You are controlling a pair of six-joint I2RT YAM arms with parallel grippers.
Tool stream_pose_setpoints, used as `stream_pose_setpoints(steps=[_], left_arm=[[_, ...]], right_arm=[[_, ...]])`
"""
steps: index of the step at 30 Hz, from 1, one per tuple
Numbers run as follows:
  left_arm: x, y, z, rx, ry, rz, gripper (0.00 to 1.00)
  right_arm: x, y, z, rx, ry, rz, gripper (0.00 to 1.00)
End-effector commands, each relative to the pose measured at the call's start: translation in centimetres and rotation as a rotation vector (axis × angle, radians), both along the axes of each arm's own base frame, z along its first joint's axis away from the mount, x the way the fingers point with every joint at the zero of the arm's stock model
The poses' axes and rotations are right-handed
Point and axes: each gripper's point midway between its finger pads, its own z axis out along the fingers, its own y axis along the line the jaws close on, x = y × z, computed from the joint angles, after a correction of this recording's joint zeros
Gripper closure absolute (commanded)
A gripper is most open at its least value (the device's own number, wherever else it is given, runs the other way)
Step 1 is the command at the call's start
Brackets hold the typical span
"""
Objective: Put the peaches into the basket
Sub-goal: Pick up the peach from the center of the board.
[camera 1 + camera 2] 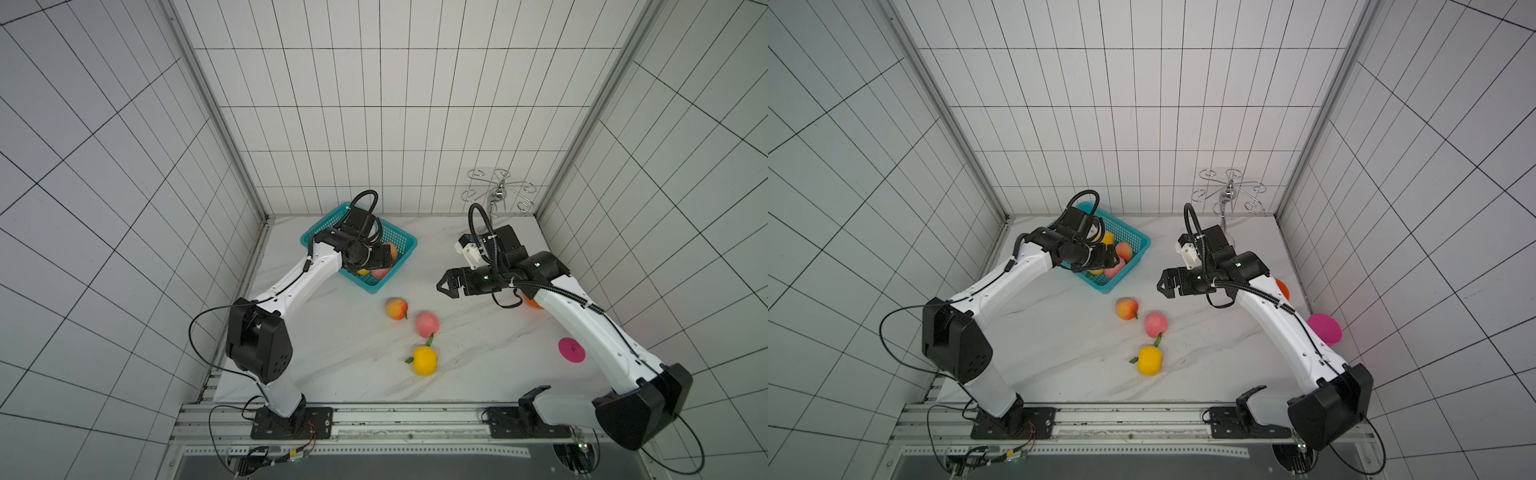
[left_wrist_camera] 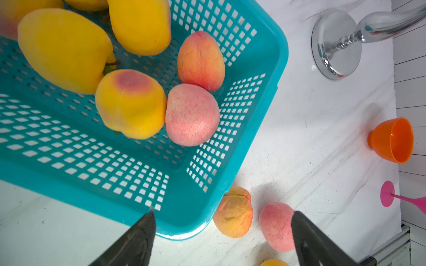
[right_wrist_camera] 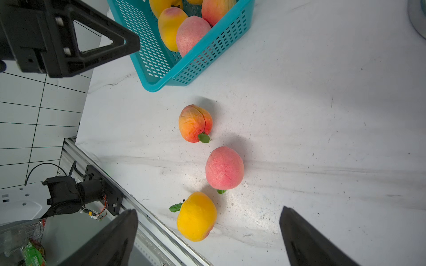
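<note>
We judge the job mostly done: several peaches (image 2: 130, 103) lie in the basket (image 2: 272, 76), where our left gripper (image 2: 223, 215) hovers, jaws apart and empty. Left on the table (image 1: 332, 353) are an orange peach (image 1: 396, 308), a pink peach (image 1: 427, 324) and a yellow peach (image 1: 425, 360), near our right gripper (image 1: 444, 286), jaws wide and empty.

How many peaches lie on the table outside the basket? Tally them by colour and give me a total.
yellow peach: 1
pink peach: 1
orange-red peach: 1
Total: 3
</note>
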Motion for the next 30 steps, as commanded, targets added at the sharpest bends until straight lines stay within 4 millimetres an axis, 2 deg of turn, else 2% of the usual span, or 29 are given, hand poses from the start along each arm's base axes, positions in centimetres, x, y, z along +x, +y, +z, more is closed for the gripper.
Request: stream_pose_setpoints(steps=[1,9,16,20,30], left_arm=[[-1.8,-0.1,0.4,0.011,-0.004,0.034,0.1],[-7.0,-1.9,-1.0,0.039,0.043,0.026,0.1],[-9.6,-4.1,-3.7,0.016,0.088,0.026,0.1],[-9.4,-5.1,-5.1,0.002,0.103,0.03,0.1],[-6.3,-6.9,-8.8,0.021,0.121,0.062,0.1]], right_arm=[[-1.2,-0.7,-0.7,0.008,0.022,-0.021,0.0],[-4.2,-0.2,-2.0,0.032,0.042,0.002,0.0],[-6.2,-0.7,-2.1,0.033,0.026,0.016,0.01],[-6.7,-0.8,-2.3,0.017,0.028,0.049,0.0],[-6.7,-0.4,-2.5,0.032,0.018,0.076,0.0]])
